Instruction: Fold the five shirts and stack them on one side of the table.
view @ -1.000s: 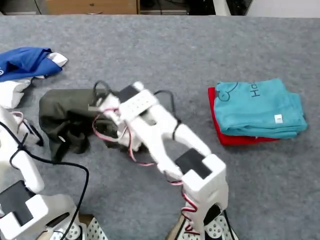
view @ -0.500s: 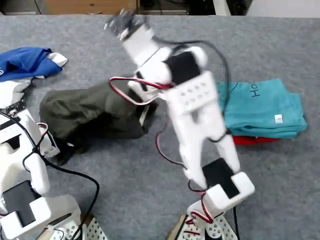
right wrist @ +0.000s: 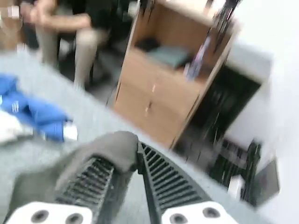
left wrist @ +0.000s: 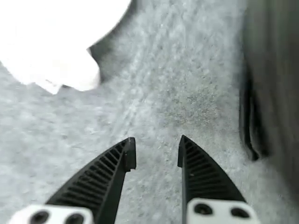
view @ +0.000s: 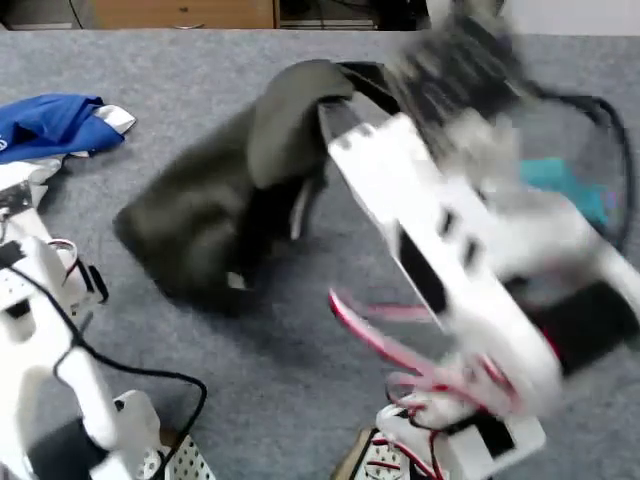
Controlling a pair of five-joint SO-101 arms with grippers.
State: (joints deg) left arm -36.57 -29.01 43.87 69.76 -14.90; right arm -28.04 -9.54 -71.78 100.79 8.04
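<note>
My right gripper (right wrist: 139,151) is shut on a fold of the dark olive shirt (right wrist: 105,147) and holds it high above the table. In the high view that olive shirt (view: 215,195) hangs slanting from the raised right arm (view: 430,220) down to the grey table (view: 300,330). A teal shirt (view: 565,180) lies folded at the right, mostly behind the arm. At the far left lie a crumpled blue shirt (view: 52,122) and a white shirt (view: 22,178). My left gripper (left wrist: 156,151) is open just over the table, between the white shirt (left wrist: 46,42) and the olive shirt (left wrist: 273,84).
The left arm (view: 45,320) stands at the near left corner with its cables. A wooden cabinet (right wrist: 163,88) stands beyond the table's far edge. Bare grey table shows along the front middle and the far side.
The right arm has swung up and to the right, lifting the olive shirt off the table by one edge. The left arm has barely moved.
</note>
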